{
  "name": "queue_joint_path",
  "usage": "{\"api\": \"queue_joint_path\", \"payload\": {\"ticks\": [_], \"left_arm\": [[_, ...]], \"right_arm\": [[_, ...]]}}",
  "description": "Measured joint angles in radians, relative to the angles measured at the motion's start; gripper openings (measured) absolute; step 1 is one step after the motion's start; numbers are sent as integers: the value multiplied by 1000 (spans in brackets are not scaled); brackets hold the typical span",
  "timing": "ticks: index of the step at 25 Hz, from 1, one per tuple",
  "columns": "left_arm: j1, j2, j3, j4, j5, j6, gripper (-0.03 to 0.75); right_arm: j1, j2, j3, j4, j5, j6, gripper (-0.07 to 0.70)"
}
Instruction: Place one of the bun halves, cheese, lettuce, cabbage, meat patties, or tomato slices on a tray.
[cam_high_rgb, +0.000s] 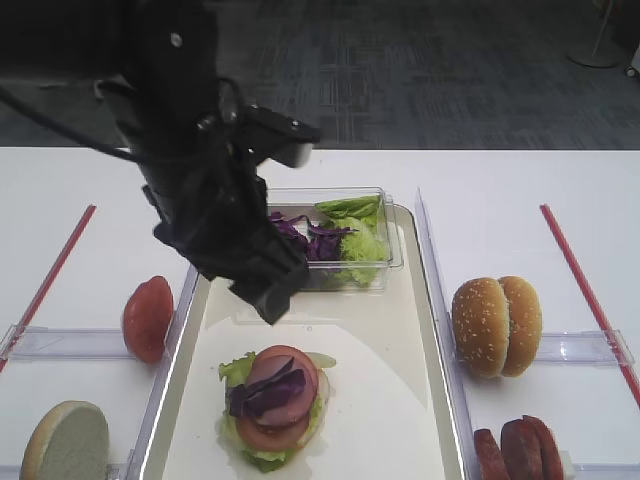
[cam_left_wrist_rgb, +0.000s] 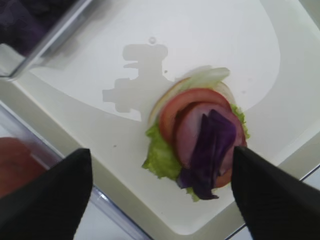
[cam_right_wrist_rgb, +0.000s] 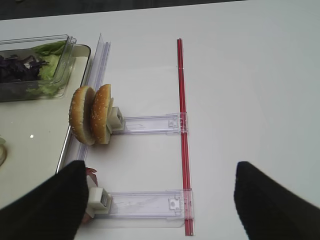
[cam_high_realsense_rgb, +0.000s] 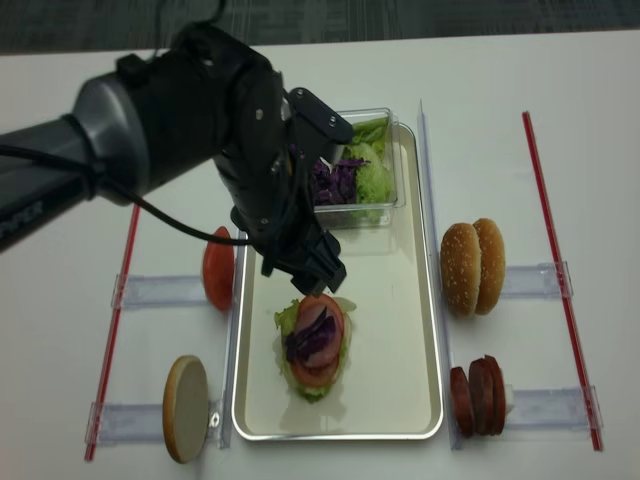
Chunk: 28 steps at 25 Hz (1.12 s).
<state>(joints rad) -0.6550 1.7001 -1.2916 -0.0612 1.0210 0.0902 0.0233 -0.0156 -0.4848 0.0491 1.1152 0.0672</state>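
Observation:
On the cream tray (cam_high_rgb: 385, 400) lies a stack: lettuce (cam_left_wrist_rgb: 160, 155), a tomato slice (cam_left_wrist_rgb: 172, 112), a pink slice and purple cabbage (cam_left_wrist_rgb: 210, 150) on top. My left gripper (cam_left_wrist_rgb: 160, 200) hangs open just above this stack (cam_high_realsense_rgb: 313, 340) with nothing between its fingers. In the high view the left gripper (cam_high_rgb: 272, 292) sits over the tray's upper half. My right gripper (cam_right_wrist_rgb: 160, 200) is open and empty above the table, right of the bun halves (cam_right_wrist_rgb: 92, 116). The cheese is out of view.
A clear box (cam_high_rgb: 340, 235) of lettuce and cabbage stands at the tray's far end. Left racks hold tomato slices (cam_high_rgb: 148, 318) and a bun half (cam_high_rgb: 65, 440). Right racks hold buns (cam_high_rgb: 497, 325) and meat patties (cam_high_rgb: 518, 448). Red strips (cam_high_rgb: 585, 285) mark the sides.

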Motion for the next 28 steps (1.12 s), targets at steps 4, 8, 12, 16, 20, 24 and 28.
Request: {"api": "queue_joint_path", "payload": {"ticks": [4,8,12,16,20,24,28], "left_arm": [[130,-78,0,-41,31,28,542],[264,-141,0,-46,58,36,542],[389,-197,0,-49,89,55,548],[515,-246,0,-56,101,60,550],[631,-276,0,-61,118,61,550],[699,-306,0,-80,131,72,550],[714,-380,0,-102,131,90,550]], "right_arm": [[0,0,0,0,0,0,613],[0,0,0,0,0,0,613],[0,0,0,0,0,0,613],[0,0,0,0,0,0,613],[0,0,0,0,0,0,613],[0,0,0,0,0,0,613],[0,0,0,0,0,-4,613]]}}
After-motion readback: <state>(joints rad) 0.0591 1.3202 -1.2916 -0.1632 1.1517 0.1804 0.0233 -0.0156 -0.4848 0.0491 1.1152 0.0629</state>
